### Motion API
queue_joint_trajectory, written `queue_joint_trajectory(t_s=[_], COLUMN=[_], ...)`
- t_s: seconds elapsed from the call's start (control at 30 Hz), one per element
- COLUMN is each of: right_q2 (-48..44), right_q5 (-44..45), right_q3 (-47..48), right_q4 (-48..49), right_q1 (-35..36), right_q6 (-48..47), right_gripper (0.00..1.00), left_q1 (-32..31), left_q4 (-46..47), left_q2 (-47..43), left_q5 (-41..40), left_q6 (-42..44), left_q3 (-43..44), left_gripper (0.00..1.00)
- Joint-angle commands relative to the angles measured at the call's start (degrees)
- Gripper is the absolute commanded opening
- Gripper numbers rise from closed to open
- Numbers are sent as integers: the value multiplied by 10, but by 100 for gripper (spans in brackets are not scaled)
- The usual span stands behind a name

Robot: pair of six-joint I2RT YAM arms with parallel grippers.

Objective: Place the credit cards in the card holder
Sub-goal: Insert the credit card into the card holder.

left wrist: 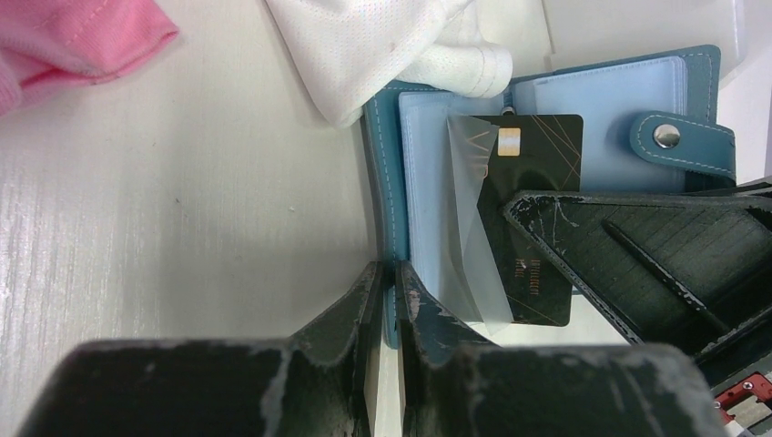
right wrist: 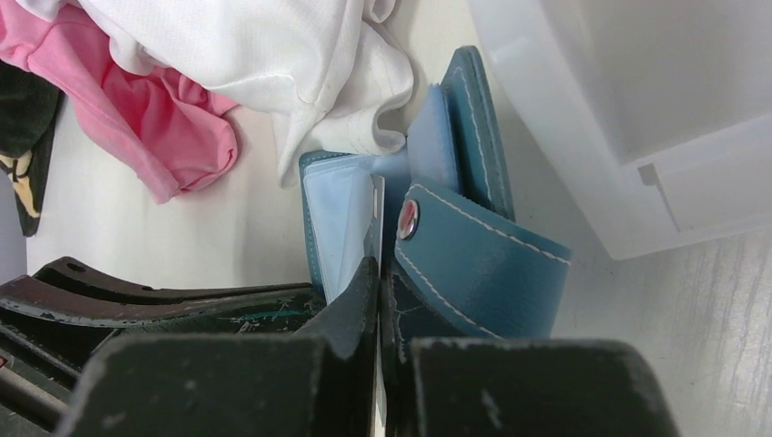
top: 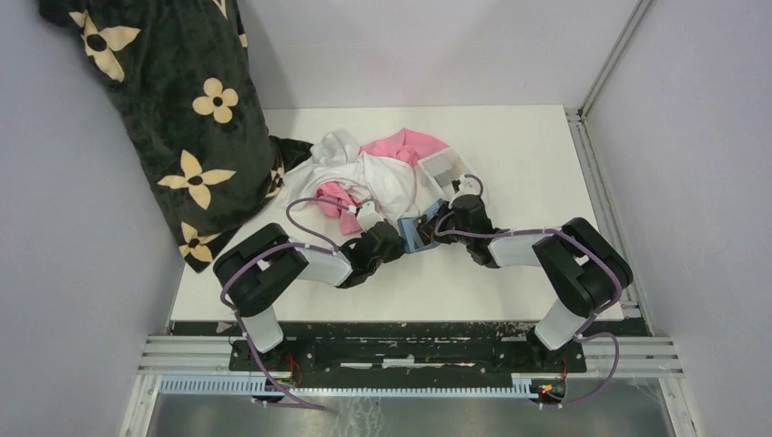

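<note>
The teal-blue card holder (left wrist: pixel 555 91) lies open in the middle of the table (top: pixel 510 146), its clear inner sleeves and snap strap showing; it also shows in the top view (top: pixel 414 232) and the right wrist view (right wrist: pixel 473 264). My left gripper (left wrist: pixel 391 271) is shut on the holder's left cover edge. A dark credit card (left wrist: pixel 533 155) with a gold chip lies partly under a clear sleeve. My right gripper (right wrist: pixel 378 264) is shut on this card, seen edge-on (right wrist: pixel 376 205). Both grippers (top: pixel 401 238) (top: pixel 435 225) meet at the holder. Other cards are out of view.
A pile of white (top: pixel 364 168) and pink (top: pixel 410 146) clothes lies just behind the holder, with white cloth touching its top edge (left wrist: pixel 382 55). A clear plastic tray (top: pixel 443 168) stands behind on the right (right wrist: pixel 637 118). A dark floral blanket (top: pixel 173 118) hangs at the left.
</note>
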Motion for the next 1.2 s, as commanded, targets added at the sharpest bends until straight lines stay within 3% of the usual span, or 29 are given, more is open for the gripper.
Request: queue_joint_trajectory(t_s=[0.0, 0.3, 1.17], right_q2=[28, 35, 102], right_q5=[-91, -125, -190], right_q3=[-9, 2, 22], right_q4=[-151, -189, -179], right_q1=[13, 4, -26], right_q6=[-31, -47, -40], right_gripper=[1, 1, 1], left_q1=[11, 32, 92], left_q4=[-111, -110, -119], left_q2=[33, 41, 94], left_q5=[20, 26, 68], left_q6=[39, 50, 93], left_q3=[-14, -7, 50], left_gripper=[18, 17, 18])
